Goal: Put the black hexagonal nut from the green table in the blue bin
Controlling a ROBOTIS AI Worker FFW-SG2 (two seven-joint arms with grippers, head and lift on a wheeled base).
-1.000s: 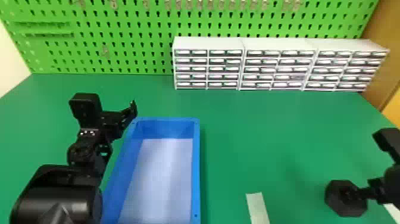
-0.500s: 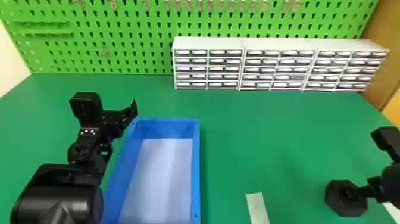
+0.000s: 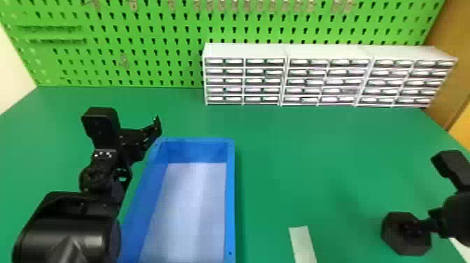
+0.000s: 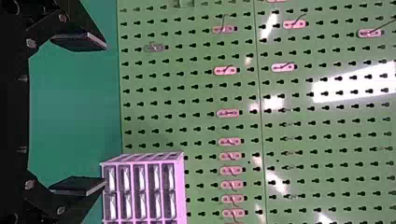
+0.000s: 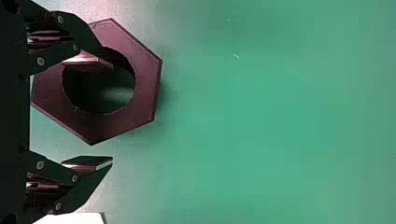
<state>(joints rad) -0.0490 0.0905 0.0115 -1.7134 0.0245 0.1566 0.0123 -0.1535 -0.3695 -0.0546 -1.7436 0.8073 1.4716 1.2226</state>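
Black, six-sided and ring-shaped: hexagonal nut (image 3: 391, 241) flat on the green table (image 3: 307, 168), at the near right, well apart and to the right of the blue bin (image 3: 230, 196). Just changed in the head view: right gripper (image 5: 112, 114) slightly farther left over the nut than in the earlier frames, with no visible shift in the nut itself. For the task, probably a last small alignment ahead of the grasp; no sign of a lift.

In the right wrist view, a wide spread at that gripper, with nothing between the pads clamped. One finger (image 5: 88, 64) over the round hole, the other (image 5: 88, 163) outside the nut's outer edge, so one wall of the ring roughly between. Impossible to tell how deep into the hole, if at all.

Next, by judgement: a little more descent if needed, closing on that wall, then a clean lift and a carry leftward over the bin's right rim. Main risks: a pinch too high on the wall, a tilt or swing from an off-centre hold, a bump against the rim.

Left gripper (image 4: 105, 116) also wide and empty, by the bin's far left corner. Beyond, at the far side, white drawer cabinets (image 3: 244, 50) against the green pegboard (image 3: 140, 45).
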